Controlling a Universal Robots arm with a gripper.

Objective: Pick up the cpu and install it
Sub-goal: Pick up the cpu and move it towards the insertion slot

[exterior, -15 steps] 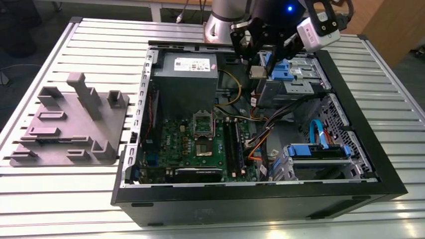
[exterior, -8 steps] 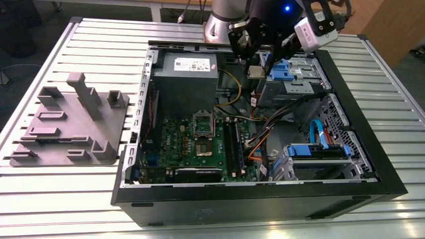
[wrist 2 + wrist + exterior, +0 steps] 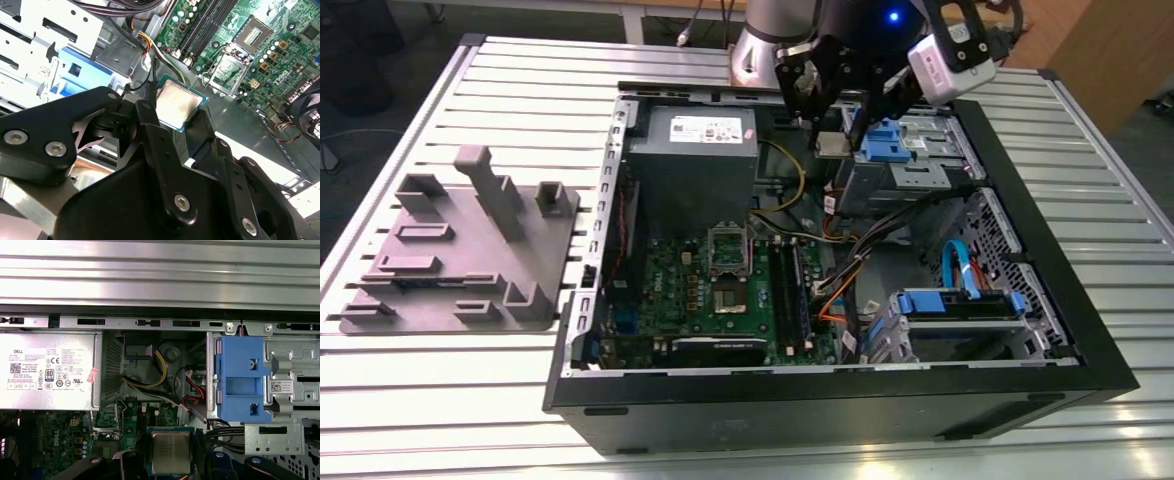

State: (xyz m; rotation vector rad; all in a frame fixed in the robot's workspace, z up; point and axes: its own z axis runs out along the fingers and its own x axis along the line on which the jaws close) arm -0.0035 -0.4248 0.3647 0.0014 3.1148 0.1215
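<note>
The cpu [image 3: 179, 104] is a small flat square chip with a silver top and a thin blue-green rim. It sits between the black fingers of my gripper [image 3: 177, 117], which is shut on it. In the exterior view the gripper [image 3: 831, 135] hangs with the cpu [image 3: 830, 146] over the far part of the open computer case, between the power supply and the blue drive bracket. The first wrist view shows the cpu [image 3: 170, 452] in the gripper [image 3: 170, 465]. On the green motherboard [image 3: 670, 262] the dark square socket [image 3: 728, 298] lies uncovered, and its metal frame [image 3: 724, 246] is swung open.
A grey power supply [image 3: 691, 160] fills the case's far corner at the exterior view's left. Blue drive brackets [image 3: 894, 140] and loose cables [image 3: 854, 270] lie to the right. A large grey plastic tray [image 3: 454, 250] with raised blocks rests on the slatted table outside the case wall [image 3: 587, 290].
</note>
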